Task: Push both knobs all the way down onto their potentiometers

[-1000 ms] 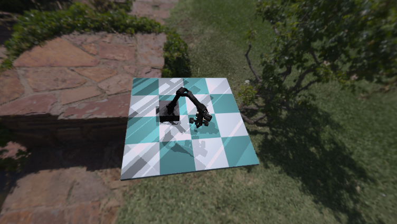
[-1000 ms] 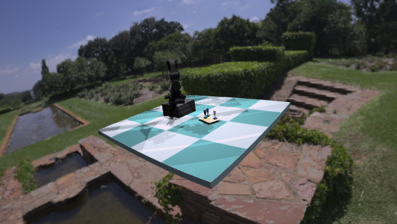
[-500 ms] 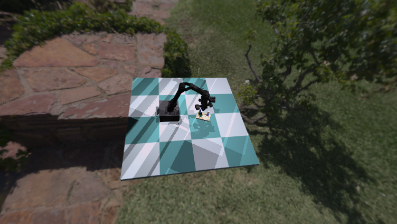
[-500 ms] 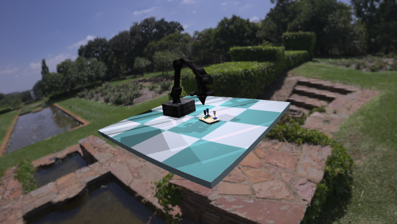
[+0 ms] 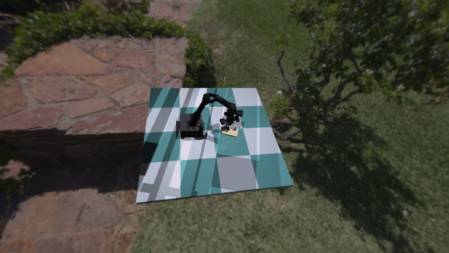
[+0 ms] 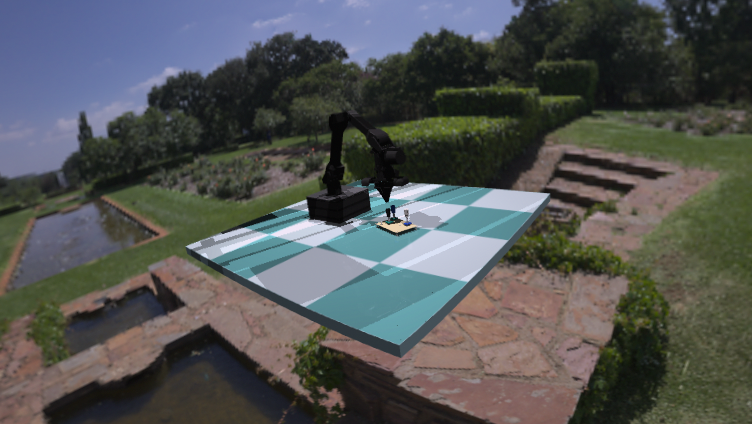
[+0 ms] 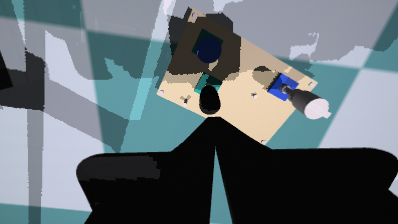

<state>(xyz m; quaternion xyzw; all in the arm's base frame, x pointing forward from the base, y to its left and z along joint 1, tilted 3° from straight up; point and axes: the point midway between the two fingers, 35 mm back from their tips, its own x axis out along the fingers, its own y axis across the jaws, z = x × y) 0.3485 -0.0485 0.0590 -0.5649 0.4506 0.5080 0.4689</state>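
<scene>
The tan circuit board (image 5: 231,132) (image 6: 398,228) (image 7: 245,107) stands on the checked table, right of the arm's base. In the wrist view it carries a black knob (image 7: 210,101) on a teal potentiometer (image 7: 204,83), a dark blue knob (image 7: 208,47) in shadow, and a white knob (image 7: 315,107) on a long shaft from a blue potentiometer (image 7: 278,86). My gripper (image 7: 213,123) (image 6: 387,198) (image 5: 225,123) is shut with nothing between its fingers. It hangs above the board, its tips just short of the black knob and not touching it.
The arm's black base (image 5: 190,126) (image 6: 337,204) stands left of the board. The teal, grey and white table (image 5: 235,169) (image 6: 315,273) ends a little behind and right of the board. Garden paving, grass and hedges surround it.
</scene>
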